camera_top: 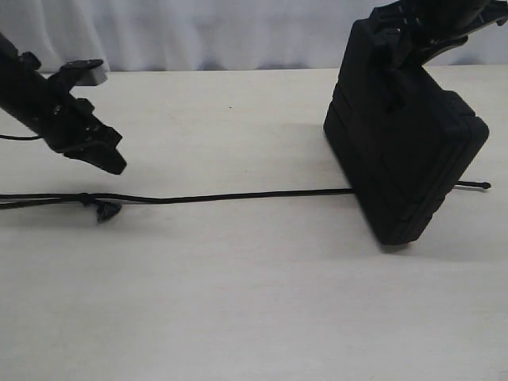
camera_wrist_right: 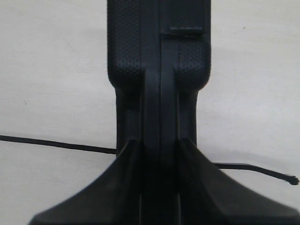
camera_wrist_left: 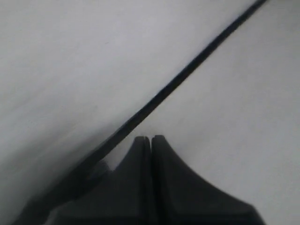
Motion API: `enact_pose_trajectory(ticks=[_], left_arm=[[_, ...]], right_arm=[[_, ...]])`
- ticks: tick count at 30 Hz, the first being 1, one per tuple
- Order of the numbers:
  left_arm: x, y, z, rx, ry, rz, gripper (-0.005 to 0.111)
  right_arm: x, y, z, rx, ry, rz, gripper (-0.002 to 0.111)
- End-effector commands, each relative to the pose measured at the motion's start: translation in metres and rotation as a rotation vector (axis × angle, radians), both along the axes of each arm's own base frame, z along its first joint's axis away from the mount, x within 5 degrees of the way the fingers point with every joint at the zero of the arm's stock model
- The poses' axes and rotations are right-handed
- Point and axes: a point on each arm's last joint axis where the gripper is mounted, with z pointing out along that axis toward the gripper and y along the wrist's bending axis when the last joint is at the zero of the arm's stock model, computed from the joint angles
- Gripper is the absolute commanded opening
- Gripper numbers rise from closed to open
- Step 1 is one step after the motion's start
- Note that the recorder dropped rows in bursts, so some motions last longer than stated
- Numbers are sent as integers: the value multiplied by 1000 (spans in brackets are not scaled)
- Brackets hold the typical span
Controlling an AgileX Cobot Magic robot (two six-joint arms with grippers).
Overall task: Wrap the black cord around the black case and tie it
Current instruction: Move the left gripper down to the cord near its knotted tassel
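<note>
At the left, our left gripper point(camera_top: 109, 161) hangs over the table point(camera_top: 238, 317) with its jaws pressed together on nothing. The black cord point(camera_top: 238, 196) passes just beside its tips, lying flat on the surface. The cord is thin and matte, with a small knot and a frayed stub near that gripper. It runs straight rightward to the black case point(camera_top: 413, 167), and its far end pokes out past the case's right side. The case, matte and pebbled, stands tilted on one edge, clamped at its top between the fingers of our right gripper point(camera_top: 397, 48). Open tabletop lies in front of the cord and between the two grippers.
</note>
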Motion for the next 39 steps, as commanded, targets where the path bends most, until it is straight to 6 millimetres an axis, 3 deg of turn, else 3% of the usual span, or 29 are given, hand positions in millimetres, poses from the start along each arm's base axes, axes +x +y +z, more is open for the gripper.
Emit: enact_pose_trajectory(ticks=[1,7,14,17,32,39], left_arm=[[1,-7,-3,89,-71,-186,0],[-7,16,-22,469,-103,-446,3],[-2,27,-28,610,-175,-538,48],[-1,31,-30,653,-179,-578,57],[0,29,-58,622,-178,-823,58],[3,28,-66,623,-211,-836,56]], right_arm=[[-2,-5,-3,-28,34,9,4],[-1,-5,-3,-27,27,9,4],[-1,-5,-3,-27,23,9,4],[-1,-5,-3,-27,26,9,4],[-1,-5,-3,-28,26,11,4],[-1,-5,-3,-28,26,11,4]])
